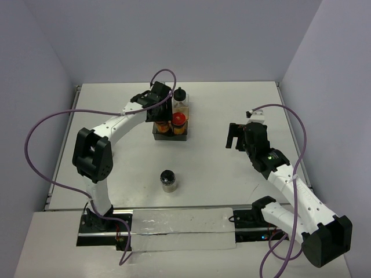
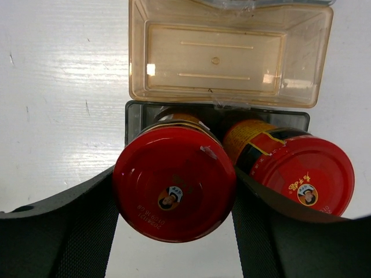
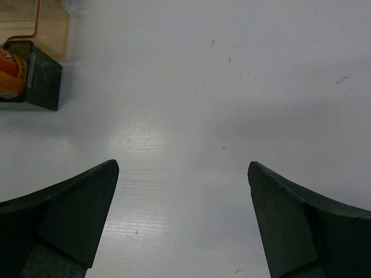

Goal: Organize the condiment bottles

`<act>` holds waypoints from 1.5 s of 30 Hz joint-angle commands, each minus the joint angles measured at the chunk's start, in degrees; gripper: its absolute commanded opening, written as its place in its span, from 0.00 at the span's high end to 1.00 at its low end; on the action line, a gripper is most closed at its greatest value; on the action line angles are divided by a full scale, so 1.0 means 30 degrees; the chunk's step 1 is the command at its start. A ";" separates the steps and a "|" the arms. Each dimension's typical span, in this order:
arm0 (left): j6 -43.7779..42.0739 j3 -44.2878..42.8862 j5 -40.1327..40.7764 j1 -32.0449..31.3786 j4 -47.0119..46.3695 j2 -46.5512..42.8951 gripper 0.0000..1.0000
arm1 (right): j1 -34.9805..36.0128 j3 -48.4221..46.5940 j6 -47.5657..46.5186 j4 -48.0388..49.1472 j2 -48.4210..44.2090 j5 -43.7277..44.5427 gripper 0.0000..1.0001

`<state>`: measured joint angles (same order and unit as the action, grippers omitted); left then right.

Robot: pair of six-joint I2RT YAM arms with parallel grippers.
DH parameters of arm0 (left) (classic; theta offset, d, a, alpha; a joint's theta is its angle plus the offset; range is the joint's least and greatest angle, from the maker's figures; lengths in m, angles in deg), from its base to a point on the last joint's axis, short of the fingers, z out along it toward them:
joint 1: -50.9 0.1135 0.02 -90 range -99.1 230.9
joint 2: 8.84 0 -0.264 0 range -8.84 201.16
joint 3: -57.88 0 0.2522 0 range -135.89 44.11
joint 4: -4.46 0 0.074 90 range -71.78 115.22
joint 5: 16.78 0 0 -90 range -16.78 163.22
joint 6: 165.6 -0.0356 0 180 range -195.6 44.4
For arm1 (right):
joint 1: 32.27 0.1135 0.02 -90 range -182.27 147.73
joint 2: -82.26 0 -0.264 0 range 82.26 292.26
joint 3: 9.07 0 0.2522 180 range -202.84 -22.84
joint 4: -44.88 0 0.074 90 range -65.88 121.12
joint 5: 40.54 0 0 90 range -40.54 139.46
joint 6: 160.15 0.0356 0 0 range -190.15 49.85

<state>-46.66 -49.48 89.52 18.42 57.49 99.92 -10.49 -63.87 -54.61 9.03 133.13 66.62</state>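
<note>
A red-capped condiment bottle (image 2: 174, 182) with dark orange-brown contents stands in the left slot of a dark holder (image 2: 138, 114). My left gripper (image 1: 162, 113) is opening around it, one finger (image 2: 69, 226) on each side of its cap. A second red-capped bottle (image 2: 302, 180) stands beside it in the right slot. One black-capped bottle (image 1: 180, 95) stands at the far end of the clear tray (image 2: 229, 55). Another black-capped bottle (image 1: 168, 179) stands alone on the table nearer the arm bases. My right gripper (image 3: 182, 168) hangs open over bare table, to the right of the holder.
The holder and clear tray (image 1: 182, 106) sit end to end near the table's far middle. The left arm's purple cable (image 1: 40, 130) loops out to the left. A clear plastic sheet (image 1: 179, 230) lies along the near edge between the arm bases.
</note>
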 commanded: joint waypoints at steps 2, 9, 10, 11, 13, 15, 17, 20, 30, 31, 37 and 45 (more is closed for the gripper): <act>0.0121 -0.0695 0.0457 -0.0355 -0.1412 -0.0170 0.16 | 0.0103 -0.0511 -0.0025 0.0360 -0.0160 0.0244 0.00; 0.0111 -0.1882 0.0599 -0.0675 -0.0460 -0.0753 0.00 | 0.0122 -0.0472 -0.0025 0.0525 -0.0158 0.0084 0.00; 0.0167 -0.1950 0.0587 -0.0709 -0.0393 -0.0986 0.00 | 0.0123 -0.0472 -0.0025 0.0614 -0.0136 0.0039 0.00; 0.0223 -0.2017 0.0576 -0.0742 -0.0325 -0.1220 0.00 | 0.0123 -0.0472 -0.0025 0.0703 -0.0114 -0.0006 0.00; 0.0485 -0.2234 0.0866 -0.0816 0.0108 -0.2246 0.01 | 0.0105 -0.0518 -0.0025 0.0852 0.0023 -0.0115 0.00; 0.0728 -0.2152 0.1436 -0.0804 0.0498 -0.3169 0.00 | 0.0093 -0.0530 -0.0025 0.0994 0.0099 -0.0148 0.00; 0.0810 -0.1907 0.2181 -0.0792 0.0908 -0.4282 0.00 | 0.0093 -0.0476 -0.0025 0.1159 0.0152 -0.0227 0.00; 0.1216 -0.1135 0.4355 -0.0432 0.2677 -0.6254 0.00 | 0.0123 -0.0351 -0.0025 0.1450 0.0193 -0.0414 0.00; 0.2945 0.6173 0.6480 0.6082 0.5146 -1.2736 0.01 | 0.0123 0.0027 -0.0025 0.2323 0.0621 -0.1123 0.00; 0.2934 0.6663 0.6412 0.6627 0.5035 -1.3071 0.00 | 0.0123 0.0071 -0.0025 0.2412 0.0621 -0.1167 0.00; 0.3695 0.9166 0.5719 0.9331 0.3942 -1.3470 0.01 | 0.0121 0.0116 -0.0025 0.2501 0.0651 -0.1532 0.00; 0.4094 1.0963 0.3732 1.0296 0.1813 -1.2840 0.00 | 0.0122 0.0220 -0.0025 0.2380 0.0515 -0.1375 0.00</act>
<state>-35.85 -18.17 104.54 48.13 68.81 60.70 -10.49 -63.63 -54.60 13.89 135.10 62.49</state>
